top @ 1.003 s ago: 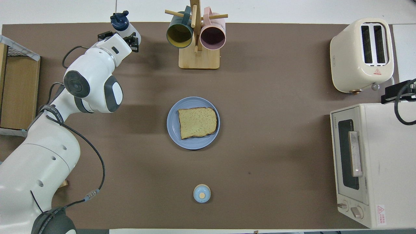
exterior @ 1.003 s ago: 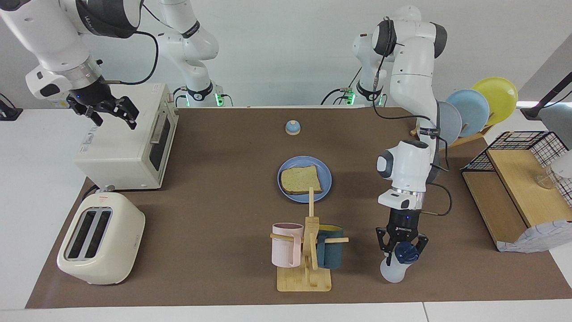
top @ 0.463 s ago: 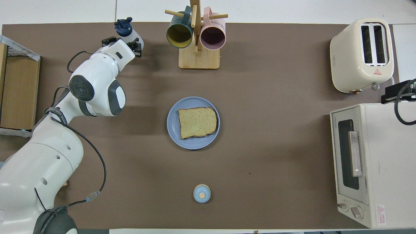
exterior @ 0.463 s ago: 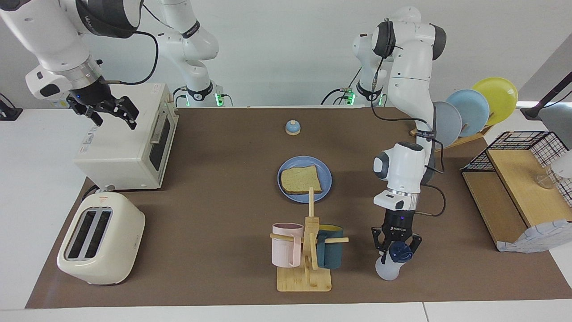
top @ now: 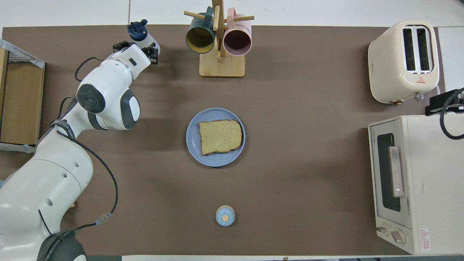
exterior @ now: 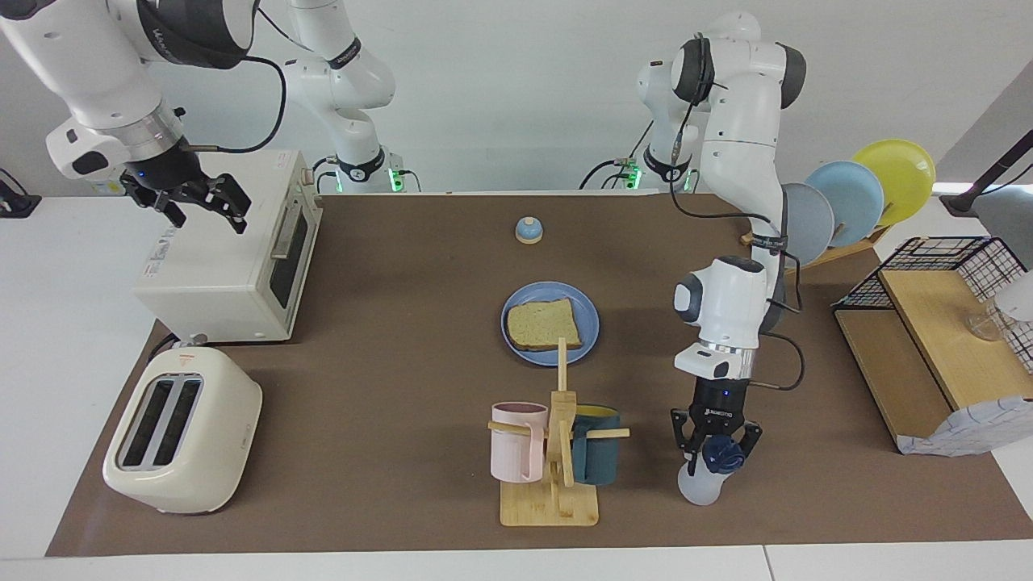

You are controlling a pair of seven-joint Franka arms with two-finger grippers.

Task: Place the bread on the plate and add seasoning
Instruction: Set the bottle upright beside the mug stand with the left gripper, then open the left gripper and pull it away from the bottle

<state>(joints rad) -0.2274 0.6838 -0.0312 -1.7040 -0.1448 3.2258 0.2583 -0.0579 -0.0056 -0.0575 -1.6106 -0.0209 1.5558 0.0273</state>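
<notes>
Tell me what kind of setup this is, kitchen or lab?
Likely a lab bench staged as a kitchen: a toaster, a toaster oven, a mug tree and a rack of plates stand on a brown mat on a white table, under bare walls and fixed robot arms.

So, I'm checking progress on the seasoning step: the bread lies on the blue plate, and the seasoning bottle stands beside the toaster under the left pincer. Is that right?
Not quite. The bread does lie on the blue plate, but the seasoning bottle stands beside the mug rack, not the toaster. The left pincer is around its body, below the cap, as the facing view shows.
</notes>
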